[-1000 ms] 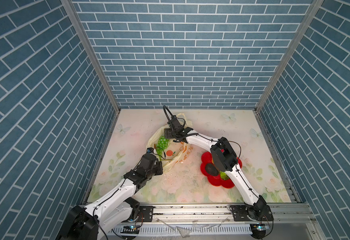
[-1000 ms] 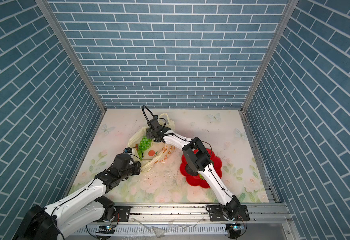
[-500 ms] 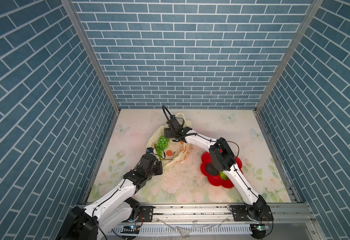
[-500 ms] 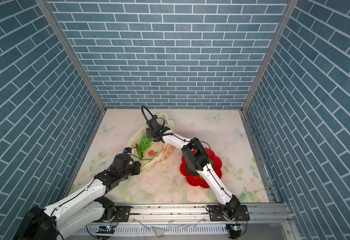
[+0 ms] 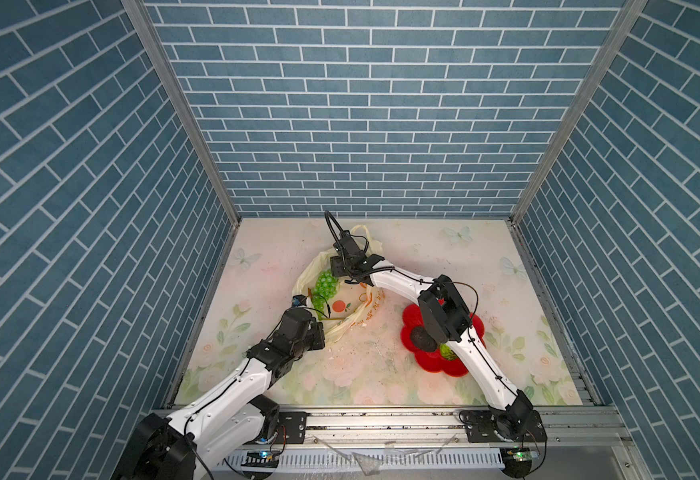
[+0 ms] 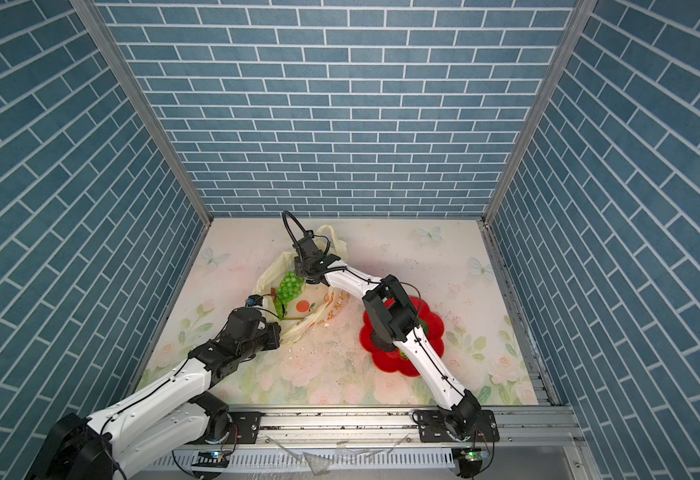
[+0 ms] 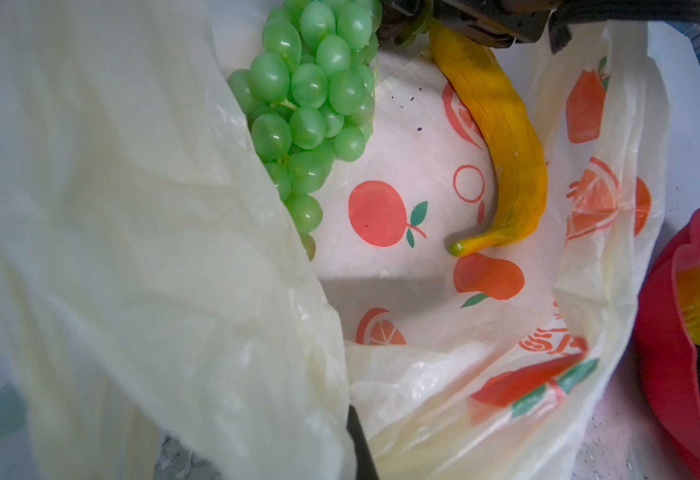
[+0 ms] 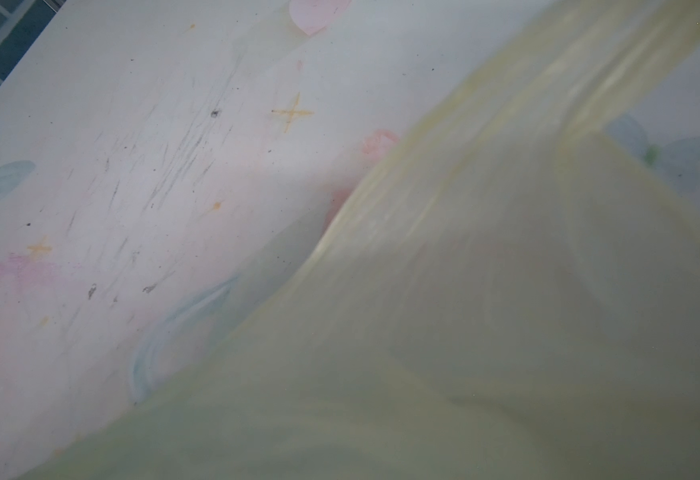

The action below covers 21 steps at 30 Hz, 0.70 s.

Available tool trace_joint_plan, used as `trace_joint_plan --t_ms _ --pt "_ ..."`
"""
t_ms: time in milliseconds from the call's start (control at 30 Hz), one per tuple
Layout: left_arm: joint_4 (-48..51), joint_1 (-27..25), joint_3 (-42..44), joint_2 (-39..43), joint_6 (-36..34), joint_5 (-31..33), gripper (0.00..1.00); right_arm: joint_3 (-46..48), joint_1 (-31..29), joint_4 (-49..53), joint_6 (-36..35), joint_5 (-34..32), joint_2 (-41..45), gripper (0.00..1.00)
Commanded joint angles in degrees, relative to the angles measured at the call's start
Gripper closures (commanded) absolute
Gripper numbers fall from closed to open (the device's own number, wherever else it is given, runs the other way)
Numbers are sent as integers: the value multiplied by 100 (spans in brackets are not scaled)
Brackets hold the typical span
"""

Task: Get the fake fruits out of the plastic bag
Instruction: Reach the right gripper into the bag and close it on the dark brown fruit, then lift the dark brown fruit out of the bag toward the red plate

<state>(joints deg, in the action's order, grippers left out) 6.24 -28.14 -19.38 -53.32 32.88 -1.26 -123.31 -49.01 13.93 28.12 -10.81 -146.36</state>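
Only the left wrist view shows us the banana (image 7: 506, 137). It lies inside the bag (image 5: 364, 309), right of the grapes (image 5: 325, 284), which both top views also show. The banana's far end and the grapes' stem sit just under the right gripper (image 5: 342, 272); we cannot tell how its jaws stand. The right wrist view gives only blurred bag film and table (image 8: 132, 166). The left gripper (image 5: 324, 332) is clamped on the bag's near rim. The plate (image 5: 435, 361), right of the bag, holds a dark fruit (image 5: 423, 338).
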Motion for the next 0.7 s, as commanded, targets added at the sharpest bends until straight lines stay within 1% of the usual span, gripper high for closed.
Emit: trace_joint_plan --t_ms 0,433,667 --pt "118 -26 -115 13 -73 82 99 324 -7 -26 -112 7 409 33" --pt "152 -29 -120 21 -102 107 99 1042 -14 -204 -120 129 1030 33" --pt "218 -26 -174 -16 -192 176 99 1593 -115 -2 -292 217 1656 33"
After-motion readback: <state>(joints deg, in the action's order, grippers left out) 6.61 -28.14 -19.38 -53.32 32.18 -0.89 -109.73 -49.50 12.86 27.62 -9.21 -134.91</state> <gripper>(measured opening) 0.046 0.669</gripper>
